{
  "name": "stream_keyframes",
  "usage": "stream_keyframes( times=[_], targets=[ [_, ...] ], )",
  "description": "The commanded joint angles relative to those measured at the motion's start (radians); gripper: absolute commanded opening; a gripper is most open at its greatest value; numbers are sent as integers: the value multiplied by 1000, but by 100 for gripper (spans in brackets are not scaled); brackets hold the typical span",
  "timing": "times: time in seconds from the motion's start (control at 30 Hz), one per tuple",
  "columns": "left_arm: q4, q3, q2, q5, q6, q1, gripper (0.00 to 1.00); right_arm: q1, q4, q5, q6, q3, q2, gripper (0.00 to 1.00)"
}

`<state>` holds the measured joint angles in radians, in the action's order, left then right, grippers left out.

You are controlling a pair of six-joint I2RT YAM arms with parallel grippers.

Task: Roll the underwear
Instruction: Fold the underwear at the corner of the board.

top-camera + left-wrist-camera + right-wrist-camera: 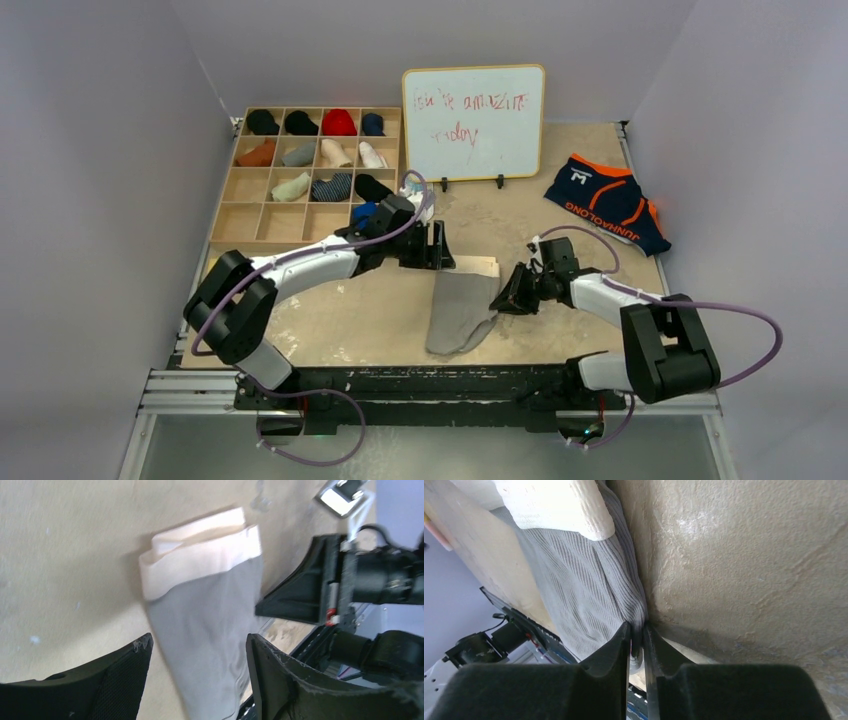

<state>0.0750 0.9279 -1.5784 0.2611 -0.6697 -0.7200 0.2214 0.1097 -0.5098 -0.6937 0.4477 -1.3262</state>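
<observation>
We see a tan bench [560, 210] walled in by pale panels. At its far left lies a wooden tray [283, 222] of square compartments. Most of the far ones hold rolled socks, and the near row on the left has none. Right of the tray a whiteboard [474, 122] with red scribble stands upright on two small feet. Little lies between it and the middle of the bench.

The navy briefs [607, 203], with orange trim and white lettering, lie flat at the far right, well apart from both arms. The grey briefs [460, 310] lie mid-bench as a long folded strip. Their pale waistband [200, 565] is at the far end and the other end is near the front edge.

Our left arm reaches across in front of the tray's near right corner. A small white and blue bundle [415, 190] sits just behind its wrist, partly hidden. The left tool [437, 247] hangs over the waistband end with its jaws well apart, both above the strip's far left corner, gripping nothing.

The right tool [505, 297] comes in from the strip's right side. Its jaws are nearly together, pinching a fold at the edge of the grey cloth [584, 595] down at the bench surface.
</observation>
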Motion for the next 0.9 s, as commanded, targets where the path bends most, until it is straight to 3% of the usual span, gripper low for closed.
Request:
stream_keyframes(
  times=[0.0, 0.4, 0.7, 0.87],
  targets=[
    [-35, 141, -49, 44, 7, 2, 67, 1, -18, 51, 33, -42, -41, 13],
    [200, 566, -358, -53, 2, -144, 57, 1, -208, 23, -1, -114, -18, 1],
    [332, 754, -534, -115, -50, -186, 51, 1, -315, 18, -56, -179, 6, 0],
    [363, 769, -572, -164, -76, -186, 49, 1, -347, 21, -55, -197, 5, 0]
  ],
)
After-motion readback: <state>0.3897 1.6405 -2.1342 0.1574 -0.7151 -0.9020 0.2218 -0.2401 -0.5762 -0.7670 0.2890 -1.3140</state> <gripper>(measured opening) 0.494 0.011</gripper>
